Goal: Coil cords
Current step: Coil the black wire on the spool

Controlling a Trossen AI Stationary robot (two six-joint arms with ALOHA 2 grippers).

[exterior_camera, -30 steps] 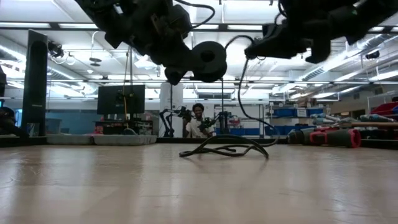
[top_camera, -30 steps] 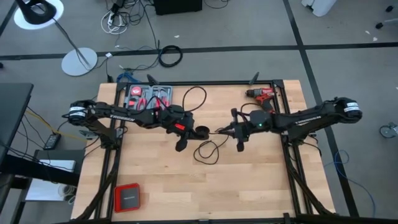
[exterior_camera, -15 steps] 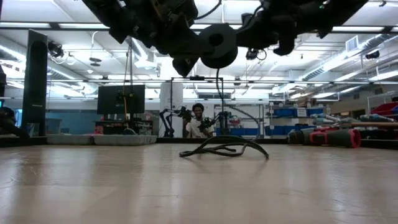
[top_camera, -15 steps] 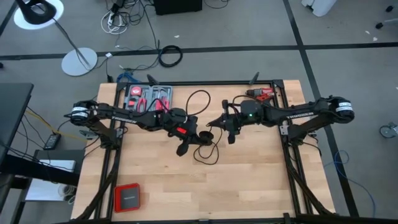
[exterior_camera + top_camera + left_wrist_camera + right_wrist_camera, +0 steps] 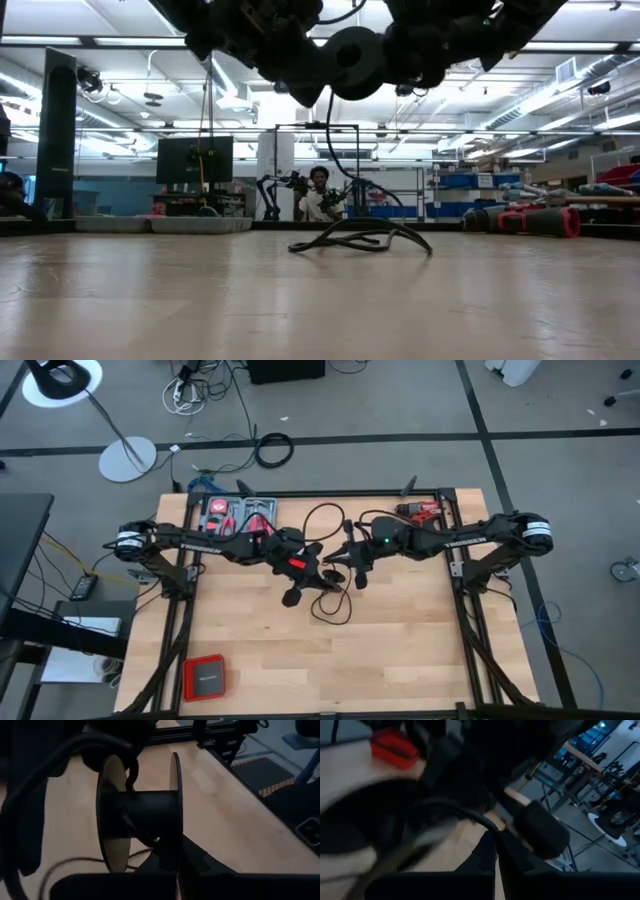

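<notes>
Since a second ago my right pincer (image 5: pixel 346 552) has slid in close to my left pincer (image 5: pixel 322 573), and now they almost meet up above the table (image 5: pixel 400 650). My left pincer is pressed together on the rim of a black spool (image 5: pixel 145 815). My right pincer is shut on the thin black cord (image 5: pixel 335 603). From there the cord hangs down, and most of it lies loose on the wood just below both pincers. A red drill (image 5: pixel 421 511) sits well behind my right pincer.
</notes>
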